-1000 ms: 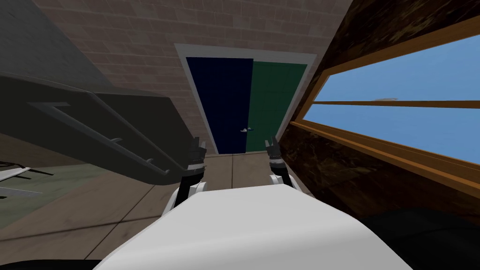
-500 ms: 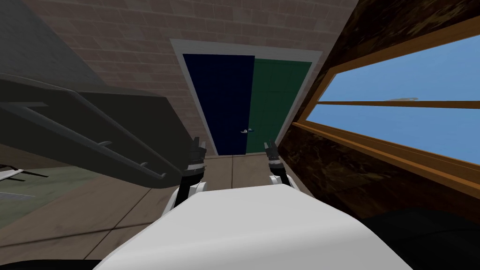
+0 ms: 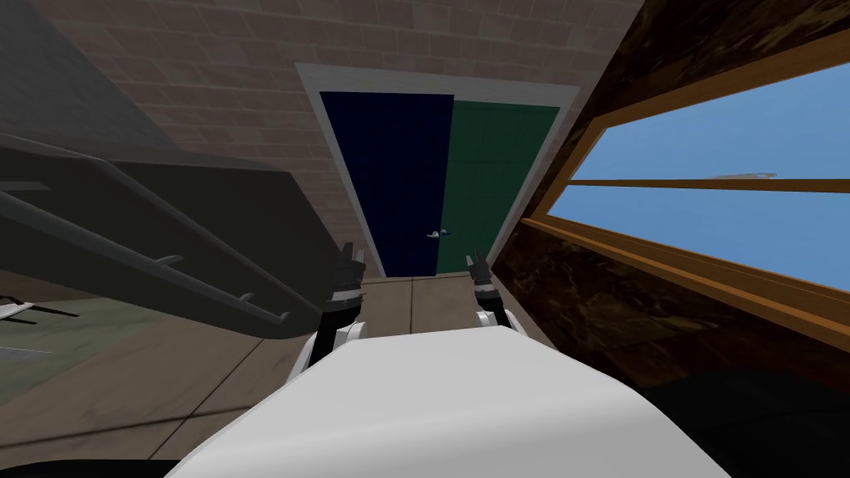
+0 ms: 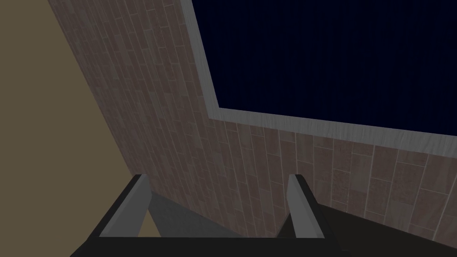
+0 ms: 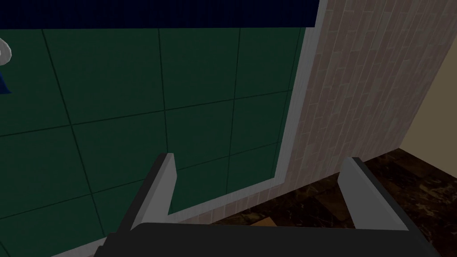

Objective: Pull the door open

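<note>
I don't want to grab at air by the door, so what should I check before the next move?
1. Right tool open: ok, fingers apart with nothing between them.
2. Left tool open: ok, also empty.
3. Door handle within reach: not ok, bare floor lies between both tools and the door.
4. Right tool aimed at the handle: not ok, it faces the green leaf, with the handle off to one side of the fingers.
5. Door shut: ok, the green leaf and the navy leaf look flush.
6. Which leaf the handle pulls: cannot tell.
</note>
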